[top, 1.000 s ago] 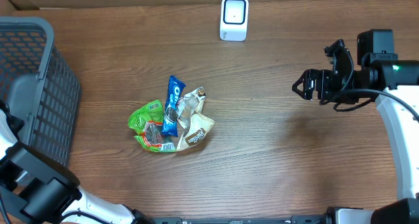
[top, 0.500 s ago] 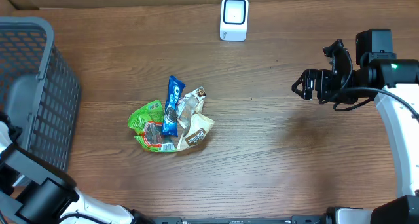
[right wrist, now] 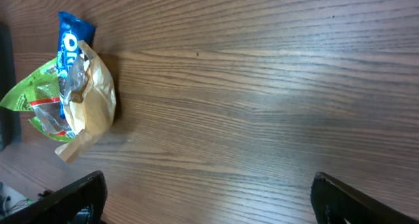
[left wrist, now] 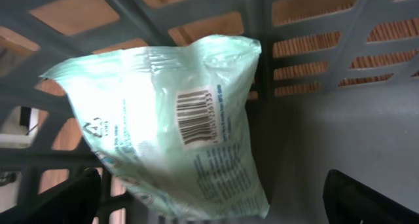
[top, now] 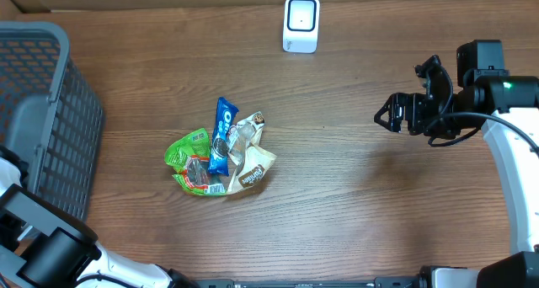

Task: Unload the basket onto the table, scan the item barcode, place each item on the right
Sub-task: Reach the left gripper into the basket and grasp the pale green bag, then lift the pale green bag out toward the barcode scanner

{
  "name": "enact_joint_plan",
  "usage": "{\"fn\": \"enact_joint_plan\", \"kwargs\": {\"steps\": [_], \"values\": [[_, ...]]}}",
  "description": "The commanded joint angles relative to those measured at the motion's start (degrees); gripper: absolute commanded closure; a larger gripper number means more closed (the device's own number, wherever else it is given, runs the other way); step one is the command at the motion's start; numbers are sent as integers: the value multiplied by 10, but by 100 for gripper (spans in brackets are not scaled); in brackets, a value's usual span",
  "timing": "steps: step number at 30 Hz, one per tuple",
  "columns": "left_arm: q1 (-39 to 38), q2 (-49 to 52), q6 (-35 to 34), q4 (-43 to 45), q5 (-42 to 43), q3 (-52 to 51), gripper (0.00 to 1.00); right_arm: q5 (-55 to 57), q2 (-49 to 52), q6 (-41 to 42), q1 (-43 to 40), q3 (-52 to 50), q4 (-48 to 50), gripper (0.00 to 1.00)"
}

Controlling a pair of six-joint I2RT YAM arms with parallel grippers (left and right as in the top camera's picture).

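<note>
the left gripper (left wrist: 216,191) had just finished spreading. its two dark fingertips sat at the bottom corners of the left wrist view, wide apart, with nothing pinched between them. just beyond them a pale green packet (left wrist: 163,112) lay loose inside the grey basket (left wrist: 366,119), its barcode (left wrist: 194,116) facing the camera. from above, the left arm (top: 42,237) had barely shifted beside the basket over the last second, and its gripper was hidden from that view. i read this as a release: the packet was let go into the basket, so its turn looked finished.

the right gripper (top: 389,113) hung over the right side of the counter (top: 354,212), fingers wide and empty, having drifted only a touch to the left. the white scanner (top: 301,23) stood at the far edge of the counter, well apart from both arms.

what remained to scan was the pile of snack packets (top: 221,153) in the middle of the counter. a blue oreo pack (top: 221,135) lay over a green bag (top: 187,157) and a tan bag (top: 251,166), all touching, none moved. a barcode showed on the green bag's lower edge. the next step was probably to lift one from the pile and carry it to the scanner. the overlap could make a clean single grasp awkward.
</note>
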Motion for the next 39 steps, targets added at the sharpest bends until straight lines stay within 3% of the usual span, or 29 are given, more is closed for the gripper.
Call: {"fn": "enact_joint_plan", "kwargs": {"steps": [1, 19, 21, 25, 29, 39], "values": [[5, -2, 1, 22, -9, -20, 0, -7, -3, 0, 3, 13, 0, 0], [30, 54, 1, 45, -7, -24, 3, -7, -3, 0, 3, 13, -16, 0], [29, 54, 4, 51, 3, -24, 15, -8, -3, 0, 3, 13, -16, 0], [28, 54, 21, 57, 28, -19, 63, -7, -3, 0, 3, 13, -15, 0], [23, 46, 27, 56, 53, -18, 96, -7, -3, 0, 3, 13, -15, 0], [-7, -37, 55, 18, 217, 32, 96, -7, -3, 0, 3, 13, -9, 0]]}}
